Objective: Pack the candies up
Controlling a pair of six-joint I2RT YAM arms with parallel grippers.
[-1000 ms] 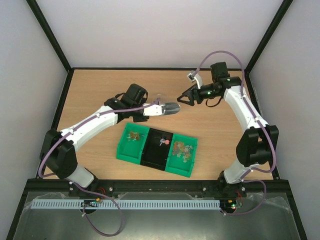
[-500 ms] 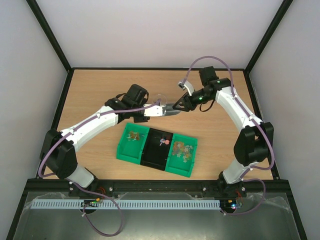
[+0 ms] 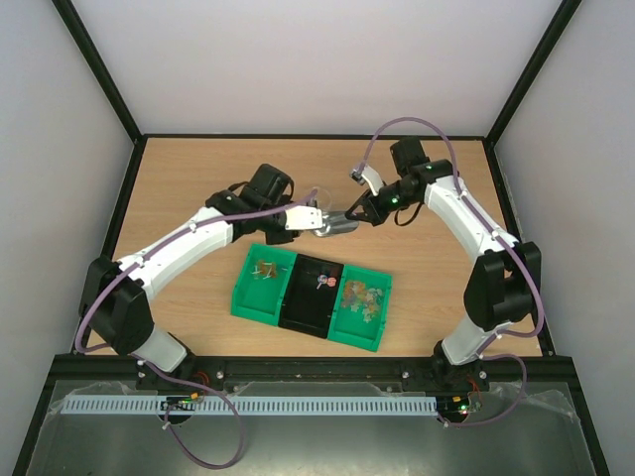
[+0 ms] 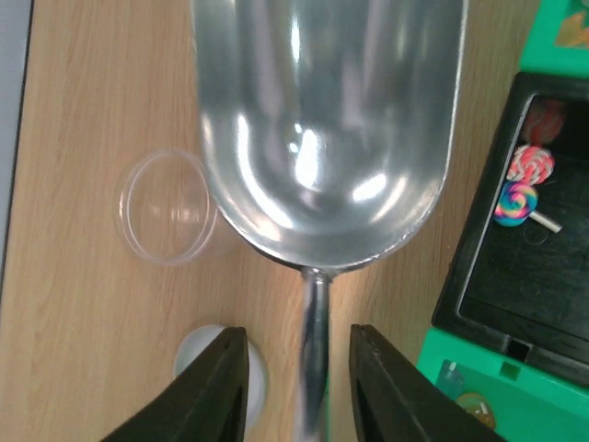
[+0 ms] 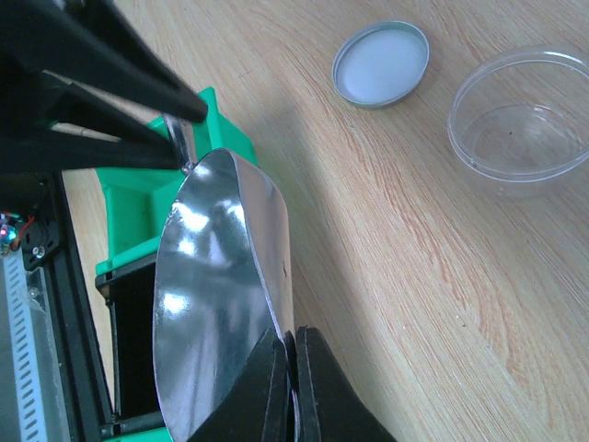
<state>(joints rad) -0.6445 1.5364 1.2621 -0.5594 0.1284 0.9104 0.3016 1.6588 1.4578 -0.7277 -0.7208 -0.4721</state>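
The metal scoop (image 3: 338,224) hangs over the table behind the bins, its bowl (image 4: 327,120) empty. My left gripper (image 4: 299,382) is open: the jaws stand on either side of the scoop's handle (image 4: 315,341) with a gap on each side. My right gripper (image 5: 293,368) is shut on the front rim of the scoop (image 5: 221,304). The candies (image 3: 360,297) lie mostly in the right green bin (image 3: 382,315). A few sit in the left green bin (image 3: 245,297), and two lollipops (image 4: 520,184) are in the black middle bin (image 3: 310,307).
A clear round cup (image 5: 520,120) and a white lid (image 5: 381,63) lie on the wood just behind the scoop. The lid is also under the left gripper. The three bins stand in a row near the table's middle front.
The right gripper moved left to the scoop's front and shut on its rim. The left gripper, shut on the handle before, has opened. The scoop shifted slightly.
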